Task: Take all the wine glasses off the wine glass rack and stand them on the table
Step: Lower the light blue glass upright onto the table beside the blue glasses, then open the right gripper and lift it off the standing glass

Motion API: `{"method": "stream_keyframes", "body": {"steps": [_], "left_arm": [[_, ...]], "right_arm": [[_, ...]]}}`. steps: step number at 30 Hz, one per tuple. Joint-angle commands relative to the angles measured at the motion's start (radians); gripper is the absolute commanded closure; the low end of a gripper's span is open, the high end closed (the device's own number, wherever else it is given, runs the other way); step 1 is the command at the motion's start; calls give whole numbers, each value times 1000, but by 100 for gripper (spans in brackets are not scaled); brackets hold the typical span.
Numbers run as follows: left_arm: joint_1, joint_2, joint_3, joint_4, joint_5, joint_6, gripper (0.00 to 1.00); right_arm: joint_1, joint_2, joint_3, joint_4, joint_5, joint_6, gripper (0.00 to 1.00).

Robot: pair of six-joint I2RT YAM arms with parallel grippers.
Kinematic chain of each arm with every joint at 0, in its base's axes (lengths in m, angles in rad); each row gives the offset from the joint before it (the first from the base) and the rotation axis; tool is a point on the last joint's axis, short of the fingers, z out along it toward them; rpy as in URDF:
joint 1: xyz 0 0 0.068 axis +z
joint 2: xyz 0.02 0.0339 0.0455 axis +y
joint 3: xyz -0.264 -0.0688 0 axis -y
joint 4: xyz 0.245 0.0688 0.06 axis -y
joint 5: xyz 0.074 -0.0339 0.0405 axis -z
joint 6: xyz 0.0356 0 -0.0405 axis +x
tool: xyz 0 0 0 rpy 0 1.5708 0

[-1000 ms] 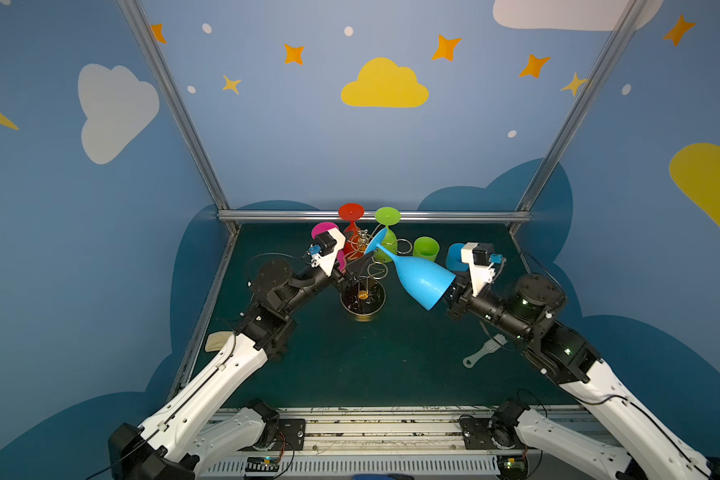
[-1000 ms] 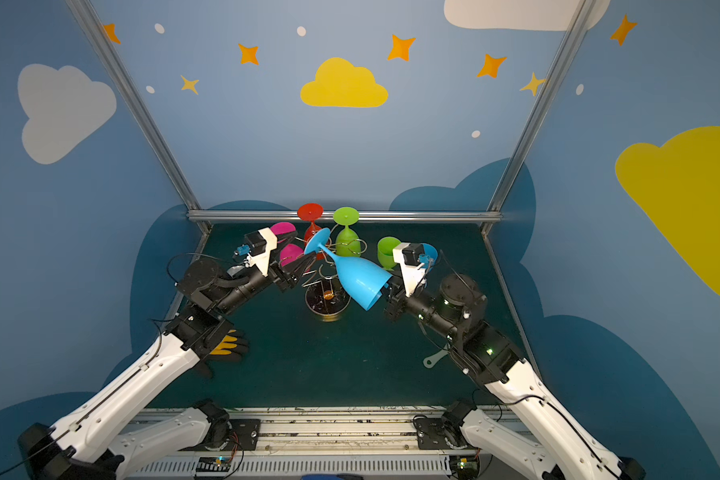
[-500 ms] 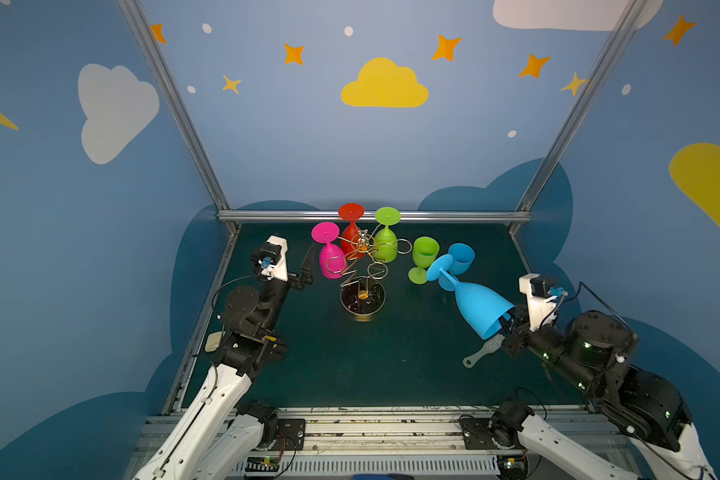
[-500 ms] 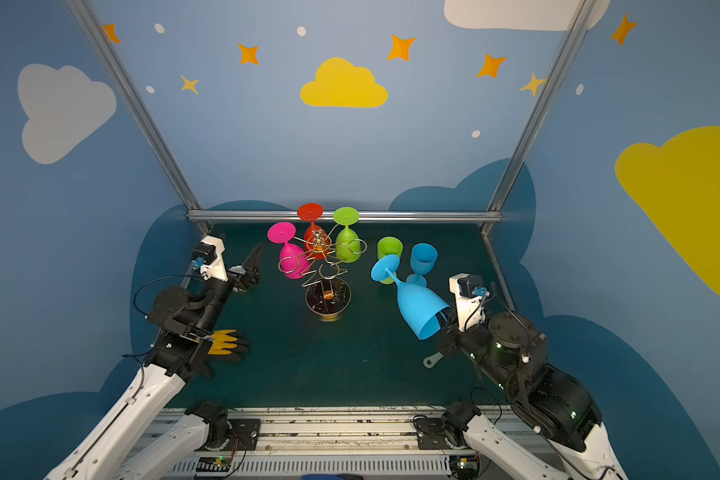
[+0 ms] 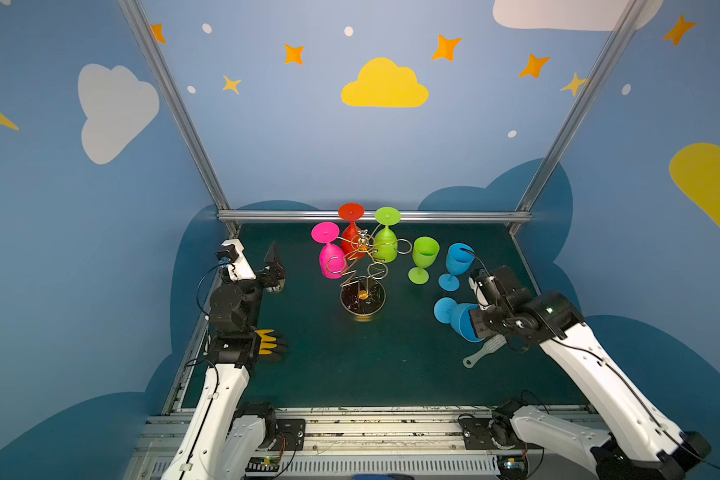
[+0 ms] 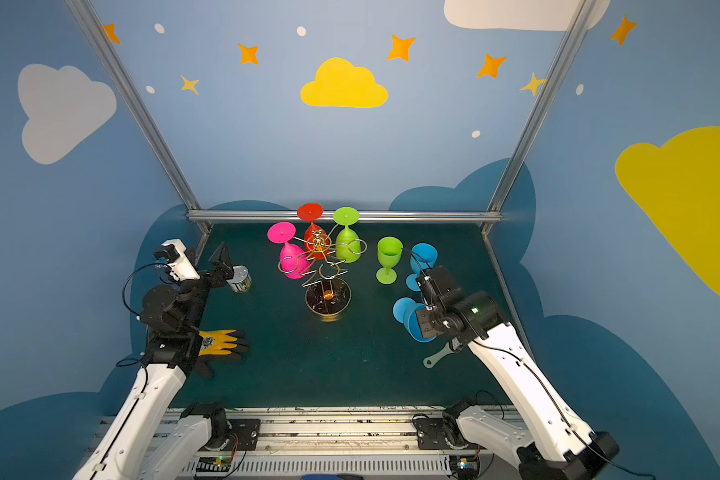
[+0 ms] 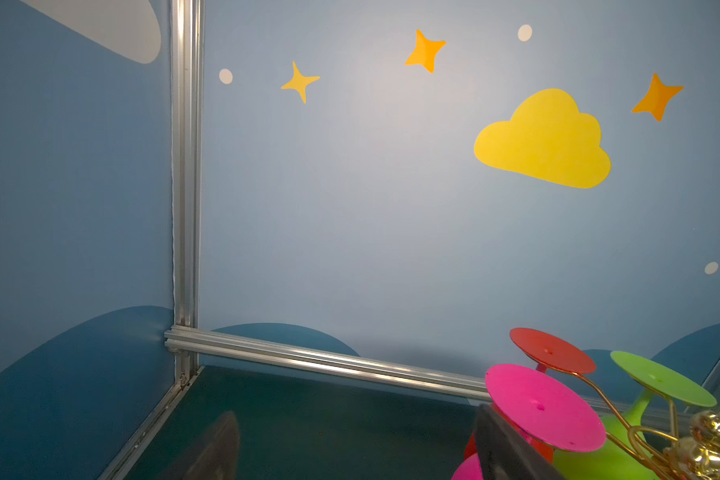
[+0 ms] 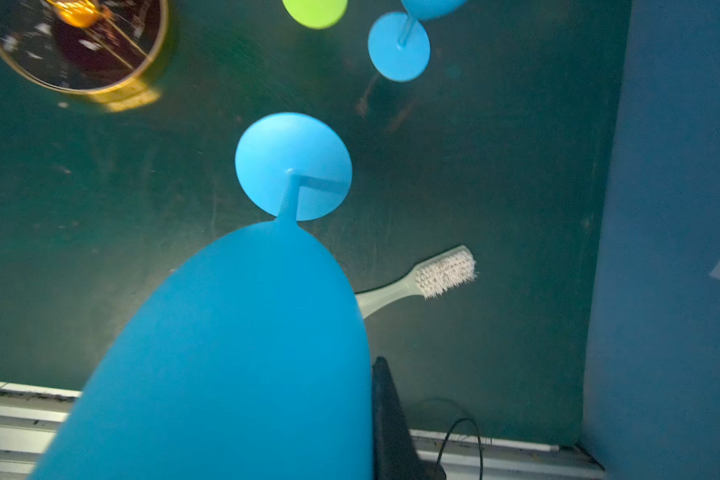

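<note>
**Right jaws:** clamped on the bowl of the blue wine glass (image 5: 458,326) near its mouth. One dark finger (image 8: 391,419) shows beside the bowl in the right wrist view. The glass is tilted and low over the counter (image 5: 350,365), right of centre in both top views. Whether it touches the counter cannot be told.

**Change:** a second ago its foot (image 8: 294,166) was at the loops of the wine glass rack (image 5: 362,266), centre frame. It has since been carried clear, so removal looks done and only setting down remains.

**Left jaws:** then at the rack, now wide open and empty at mid-left, beside a small tin (image 6: 240,279).

**Rack:** a pink glass (image 5: 329,259), red glass (image 5: 351,211) and green glass (image 5: 385,245) hang inverted.

**Counter:** dark green and scuffed. It carries an upright green glass (image 5: 425,253), an upright blue glass (image 5: 456,262), a hairbrush (image 5: 485,351) and a glove (image 6: 221,343).

**Room:** blue walls with painted clouds and stars, and aluminium corner posts.
</note>
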Motion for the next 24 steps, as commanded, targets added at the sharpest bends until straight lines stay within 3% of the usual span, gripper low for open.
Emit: {"method": "stream_keyframes", "body": {"steps": [1, 11, 14, 24], "left_arm": [[9, -20, -2, 17, -3, -21, 13], [27, -38, -4, 12, -5, -39, 13], [27, -55, -5, 10, -20, -30, 13], [22, -64, -10, 23, -4, -28, 13]], "right_arm": [[-69, 52, 62, -37, -16, -60, 100], [-317, 233, 128, 7, -9, -147, 100], [-383, 294, 155, 31, -54, -166, 100], [-431, 584, 444, -119, -36, -133, 100]]}}
